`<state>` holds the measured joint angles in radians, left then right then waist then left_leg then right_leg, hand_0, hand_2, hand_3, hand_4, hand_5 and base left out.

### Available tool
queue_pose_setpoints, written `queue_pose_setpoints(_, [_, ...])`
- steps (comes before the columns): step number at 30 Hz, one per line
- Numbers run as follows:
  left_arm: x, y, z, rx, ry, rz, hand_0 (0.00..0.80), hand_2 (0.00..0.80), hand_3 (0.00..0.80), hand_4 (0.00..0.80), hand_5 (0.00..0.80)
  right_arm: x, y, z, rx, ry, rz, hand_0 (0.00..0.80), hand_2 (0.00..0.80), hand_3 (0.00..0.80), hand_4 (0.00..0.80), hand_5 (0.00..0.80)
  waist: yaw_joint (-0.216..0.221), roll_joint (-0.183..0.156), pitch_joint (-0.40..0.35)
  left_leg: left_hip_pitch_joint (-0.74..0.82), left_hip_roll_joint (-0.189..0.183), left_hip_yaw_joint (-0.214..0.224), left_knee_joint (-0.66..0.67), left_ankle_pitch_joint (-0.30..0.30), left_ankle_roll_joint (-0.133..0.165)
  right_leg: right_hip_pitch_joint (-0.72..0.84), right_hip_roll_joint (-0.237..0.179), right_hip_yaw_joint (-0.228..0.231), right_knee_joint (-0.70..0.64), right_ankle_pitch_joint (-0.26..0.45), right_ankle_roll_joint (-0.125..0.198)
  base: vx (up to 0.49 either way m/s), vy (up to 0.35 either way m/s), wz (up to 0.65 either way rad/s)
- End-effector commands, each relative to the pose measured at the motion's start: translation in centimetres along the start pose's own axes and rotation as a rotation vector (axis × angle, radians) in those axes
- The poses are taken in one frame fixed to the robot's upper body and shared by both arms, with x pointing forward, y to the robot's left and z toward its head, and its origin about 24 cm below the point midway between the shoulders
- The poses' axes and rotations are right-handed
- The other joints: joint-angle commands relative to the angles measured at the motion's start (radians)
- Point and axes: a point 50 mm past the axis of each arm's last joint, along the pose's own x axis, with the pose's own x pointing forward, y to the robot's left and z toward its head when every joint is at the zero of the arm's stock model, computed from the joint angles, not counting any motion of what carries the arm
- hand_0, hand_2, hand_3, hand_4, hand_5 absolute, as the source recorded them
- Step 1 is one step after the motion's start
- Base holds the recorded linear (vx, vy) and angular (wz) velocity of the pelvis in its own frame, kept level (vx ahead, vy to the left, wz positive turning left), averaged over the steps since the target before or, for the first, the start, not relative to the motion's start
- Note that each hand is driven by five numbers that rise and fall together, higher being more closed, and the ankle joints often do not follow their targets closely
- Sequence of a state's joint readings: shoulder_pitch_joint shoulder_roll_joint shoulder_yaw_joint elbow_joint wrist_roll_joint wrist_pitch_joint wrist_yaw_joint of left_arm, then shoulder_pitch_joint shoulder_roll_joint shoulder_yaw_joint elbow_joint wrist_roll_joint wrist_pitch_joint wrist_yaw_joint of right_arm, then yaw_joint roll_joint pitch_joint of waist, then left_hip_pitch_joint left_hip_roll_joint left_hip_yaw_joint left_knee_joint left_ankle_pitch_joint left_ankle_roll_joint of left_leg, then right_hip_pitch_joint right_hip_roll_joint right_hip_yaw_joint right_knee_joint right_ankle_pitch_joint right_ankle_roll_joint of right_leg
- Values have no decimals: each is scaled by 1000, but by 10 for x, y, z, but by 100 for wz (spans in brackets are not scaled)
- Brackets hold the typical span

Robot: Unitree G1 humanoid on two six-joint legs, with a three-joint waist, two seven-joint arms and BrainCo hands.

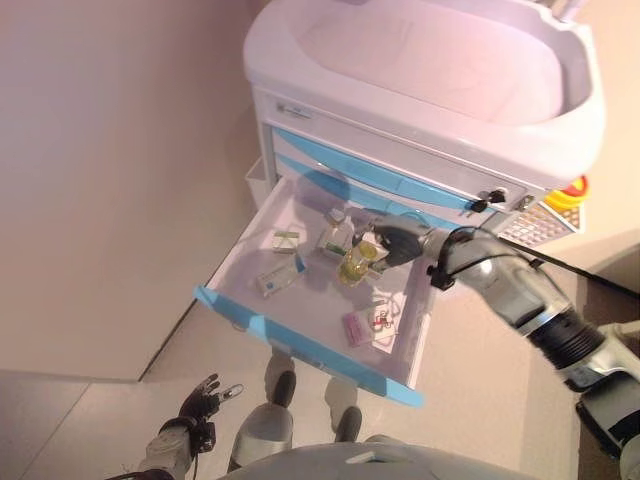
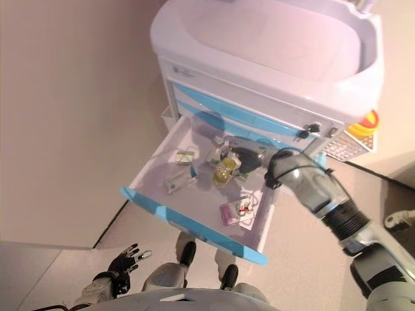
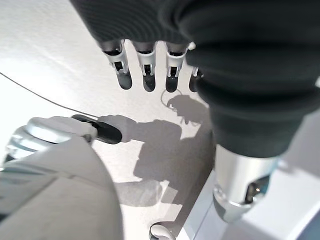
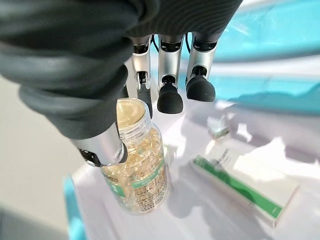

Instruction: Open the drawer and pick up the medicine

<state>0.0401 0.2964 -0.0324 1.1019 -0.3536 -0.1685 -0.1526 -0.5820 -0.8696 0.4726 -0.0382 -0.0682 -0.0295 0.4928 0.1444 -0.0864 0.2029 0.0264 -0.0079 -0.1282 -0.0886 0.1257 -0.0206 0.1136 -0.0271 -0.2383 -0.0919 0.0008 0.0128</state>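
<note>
Pale floor surrounds the cart whose open drawer [image 1: 300,335] holds a capsule bottle [image 4: 137,165] at its two o'clock corner; my right hand [image 4: 165,75], fingers closed around it, grips its slick, light, rigid sides.

Open white drawer [image 1: 262,222] with blue front, pulled out of cart [image 1: 420,110]; inside: capsule bottle [image 1: 355,265], small boxes [image 1: 285,239], pink packet [image 1: 356,328], sachet [image 1: 385,318], flat on drawer floor.
</note>
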Motion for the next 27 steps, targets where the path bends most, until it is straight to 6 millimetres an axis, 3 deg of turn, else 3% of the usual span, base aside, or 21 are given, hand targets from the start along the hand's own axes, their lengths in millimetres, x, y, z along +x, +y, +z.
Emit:
queue_pose_setpoints(1, [-3,15,-9,25,57,47,0,0,0,0,0,-13,-62,21,105,-157,-170,800,800,800,800,800,-12,-37,-73,7,-6,15,1,-89,-14,-7,-30,16,35,7,51,79,41,-21])
queue_pose_setpoints(8, [-6,16,-16,29,84,53,0,0,0,0,0,-52,-160,19,211,-175,-641,800,800,800,800,800,-12,-46,-107,37,-14,28,1,-105,-10,12,-31,36,38,7,54,96,50,-13])
queue_pose_setpoints(14, [-8,21,-21,54,118,62,0,0,0,0,0,-92,-219,9,237,-32,-931,800,800,800,800,800,10,-60,-113,59,-23,16,1,-115,-8,30,-30,26,43,1,49,103,36,2])
queue_pose_setpoints(18, [-13,30,-27,69,147,79,0,0,0,0,0,-119,-246,-3,213,136,-1054,800,800,800,800,800,34,-80,-112,65,-30,-2,1,-118,-8,39,-27,17,40,2,48,90,3,3])
queue_pose_setpoints(27, [-15,31,-29,97,153,74,0,0,0,0,0,-137,-268,-15,120,468,-1071,800,800,800,800,800,96,-98,-86,60,-43,-56,1,-109,-5,47,-27,-15,38,5,46,72,13,12])
